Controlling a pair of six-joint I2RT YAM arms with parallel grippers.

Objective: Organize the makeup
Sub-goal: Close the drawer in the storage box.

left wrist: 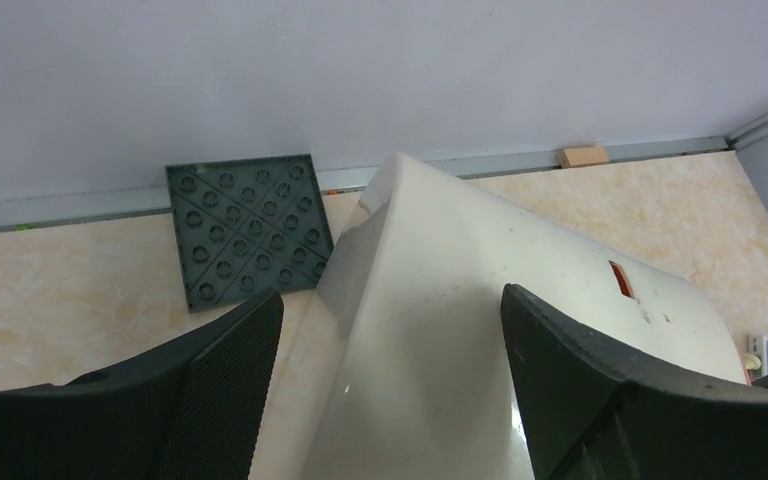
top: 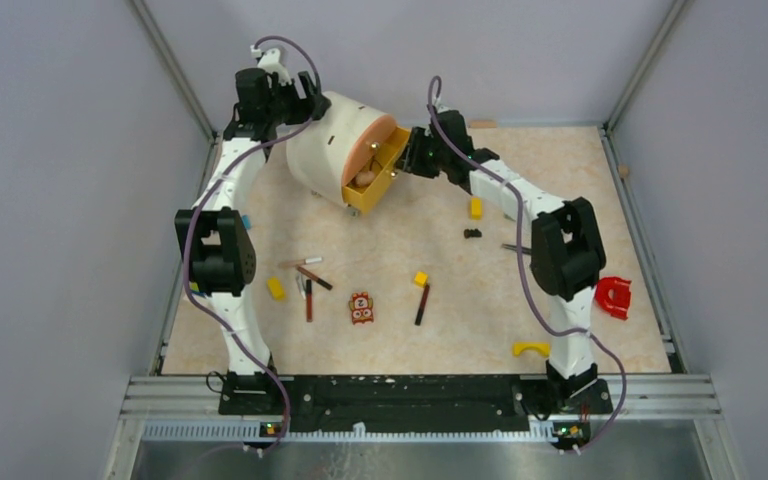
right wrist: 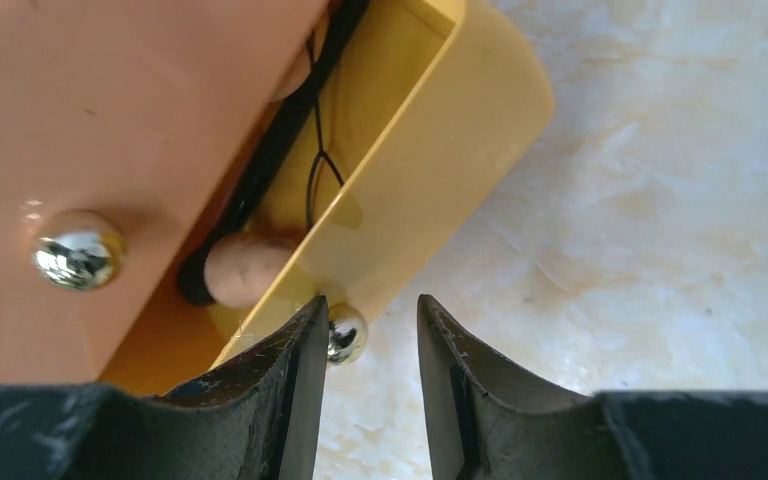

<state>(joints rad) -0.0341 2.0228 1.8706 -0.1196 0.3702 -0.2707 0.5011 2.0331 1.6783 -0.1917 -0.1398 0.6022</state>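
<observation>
A cream drawer box (top: 325, 140) stands tilted at the back of the table. Its yellow drawer (top: 375, 178) is pulled open and holds a peach puff (right wrist: 245, 268) and the black wire-loop tool (right wrist: 315, 150). My right gripper (right wrist: 370, 310) is open, and the drawer's silver knob (right wrist: 346, 335) sits between its fingers, against the left one. My left gripper (left wrist: 392, 300) is open, its fingers on either side of the box's rear top (left wrist: 440, 300) edge. Several pencil-like sticks lie loose on the table: a brown one (top: 313, 277), a red one (top: 308, 301), a dark one (top: 422, 304) and one by the right arm (top: 515, 248).
Yellow blocks (top: 276, 288) (top: 421, 279) (top: 476, 208), a yellow arch (top: 531, 349), an orange-red toy figure (top: 362, 307), a small black piece (top: 473, 233) and a red piece (top: 614, 297) lie about. A grey-green studded plate (left wrist: 245, 230) leans on the back wall.
</observation>
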